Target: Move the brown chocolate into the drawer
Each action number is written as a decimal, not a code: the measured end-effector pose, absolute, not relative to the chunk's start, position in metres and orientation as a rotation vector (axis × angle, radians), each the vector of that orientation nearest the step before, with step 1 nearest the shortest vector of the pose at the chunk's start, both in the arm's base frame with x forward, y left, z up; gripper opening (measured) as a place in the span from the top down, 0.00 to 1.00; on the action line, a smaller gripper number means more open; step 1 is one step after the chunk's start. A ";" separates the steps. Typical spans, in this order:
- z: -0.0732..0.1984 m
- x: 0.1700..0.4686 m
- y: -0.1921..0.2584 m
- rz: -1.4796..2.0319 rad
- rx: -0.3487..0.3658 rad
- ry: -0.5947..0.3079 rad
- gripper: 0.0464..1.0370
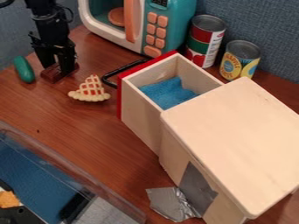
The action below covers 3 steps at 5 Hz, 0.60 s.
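Clear-walled bin (70, 171) foreground left. Brown chocolate (51, 75) right at tool (57, 67) tip, grip state can't tell; open drawer (139, 123) off right.

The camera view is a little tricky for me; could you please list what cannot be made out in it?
Camera view: part of the chocolate, behind the claw.
Camera view: the floor of the drawer, under the blue cloth.
Camera view: the drawer's rear, beneath the cabinet top.
Camera view: top of the microwave, cut off by the upper edge.
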State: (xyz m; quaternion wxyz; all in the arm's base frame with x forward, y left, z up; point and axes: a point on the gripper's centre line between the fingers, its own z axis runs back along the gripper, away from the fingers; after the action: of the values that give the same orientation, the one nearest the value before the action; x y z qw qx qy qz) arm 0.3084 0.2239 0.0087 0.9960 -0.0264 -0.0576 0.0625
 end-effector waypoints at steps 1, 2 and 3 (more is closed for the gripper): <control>0.009 0.310 0.227 0.133 -0.047 -0.122 0.47; 0.019 0.305 0.220 0.099 -0.013 -0.110 0.47; 0.058 0.309 0.189 0.043 -0.034 -0.157 0.47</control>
State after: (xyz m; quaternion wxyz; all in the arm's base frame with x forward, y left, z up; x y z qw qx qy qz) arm 0.3087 0.1894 0.0580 0.9966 -0.0168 -0.0783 0.0215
